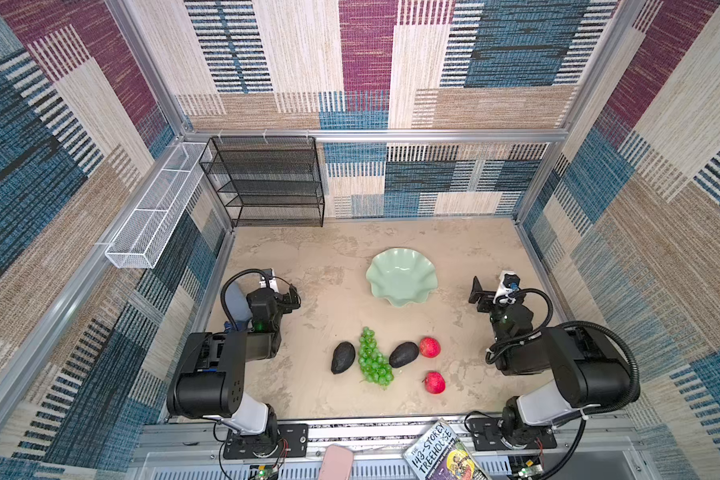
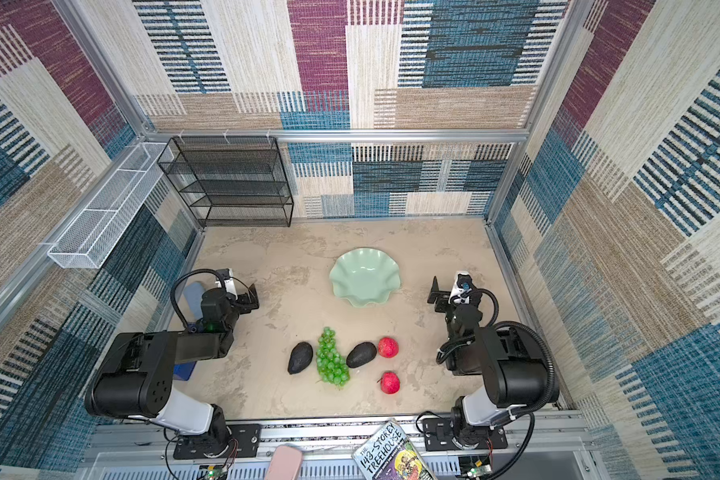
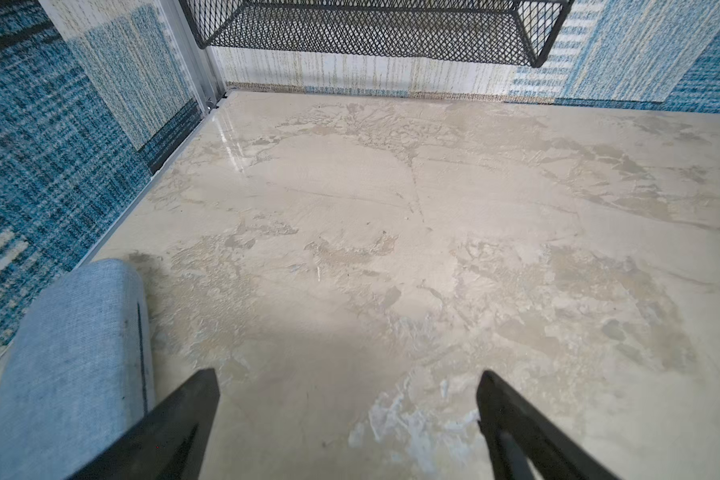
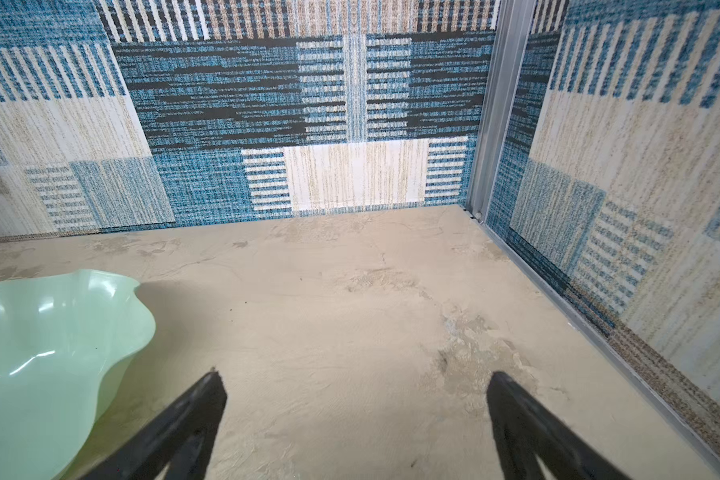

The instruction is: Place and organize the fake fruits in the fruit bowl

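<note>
The left gripper [image 3: 348, 374], jaws wide apart and empty, hung over bare tabletop [image 3: 391, 208] beside a blue-grey fabric pad [image 3: 80, 353], well apart from the fruit. All five fruits lay on the tabletop, nearer the robot than the empty fruit bowl [image 1: 402, 277].

The egg-shaped left avocado [image 1: 343, 357] would likely squirt or roll from an off-centre pinch. The grape bunch [image 1: 373, 361], just beside both avocados, could drag them along, or droop and catch the bowl's wavy rim. The right avocado [image 1: 404, 354] seemed to touch the farther red fruit [image 1: 429, 347], so gripping either might set the other rolling. The nearer red fruit [image 1: 435, 382] lay alone. The right gripper [image 4: 357, 374], likewise spread and empty, sat near the bowl and could shove it.

The mottled beige tabletop looked glossy. A white wire basket [image 1: 150, 208] hung on the left wall, and a black mesh shelf [image 1: 267, 183] hung at the back, within carpet-patterned walls [image 1: 474, 62].
</note>
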Robot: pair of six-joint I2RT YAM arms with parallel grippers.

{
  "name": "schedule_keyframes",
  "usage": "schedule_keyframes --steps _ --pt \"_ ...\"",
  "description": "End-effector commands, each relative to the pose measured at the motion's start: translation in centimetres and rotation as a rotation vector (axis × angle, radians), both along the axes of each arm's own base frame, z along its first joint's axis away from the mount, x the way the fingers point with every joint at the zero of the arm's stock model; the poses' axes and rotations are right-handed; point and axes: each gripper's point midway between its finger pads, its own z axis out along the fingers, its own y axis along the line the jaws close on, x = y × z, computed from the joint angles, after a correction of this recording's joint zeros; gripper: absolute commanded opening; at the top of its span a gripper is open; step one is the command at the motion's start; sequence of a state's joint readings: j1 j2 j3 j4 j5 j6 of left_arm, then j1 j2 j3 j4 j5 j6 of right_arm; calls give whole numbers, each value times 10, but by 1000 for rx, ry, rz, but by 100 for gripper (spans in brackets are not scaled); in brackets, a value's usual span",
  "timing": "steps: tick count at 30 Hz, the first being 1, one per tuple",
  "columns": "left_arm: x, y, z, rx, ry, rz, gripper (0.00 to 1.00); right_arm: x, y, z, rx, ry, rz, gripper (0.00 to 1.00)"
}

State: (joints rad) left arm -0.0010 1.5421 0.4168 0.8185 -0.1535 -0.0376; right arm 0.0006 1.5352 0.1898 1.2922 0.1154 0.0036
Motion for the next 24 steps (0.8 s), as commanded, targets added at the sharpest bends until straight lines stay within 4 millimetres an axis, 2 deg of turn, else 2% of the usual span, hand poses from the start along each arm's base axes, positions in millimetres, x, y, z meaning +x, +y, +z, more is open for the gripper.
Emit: schedule_keyframes --steps 1,24 --pt "1 2 5 23 -19 -1 99 1 1 7 11 -26 2 100" --pt "2 1 4 19 -13 -5 100 2 1 7 12 -25 4 100"
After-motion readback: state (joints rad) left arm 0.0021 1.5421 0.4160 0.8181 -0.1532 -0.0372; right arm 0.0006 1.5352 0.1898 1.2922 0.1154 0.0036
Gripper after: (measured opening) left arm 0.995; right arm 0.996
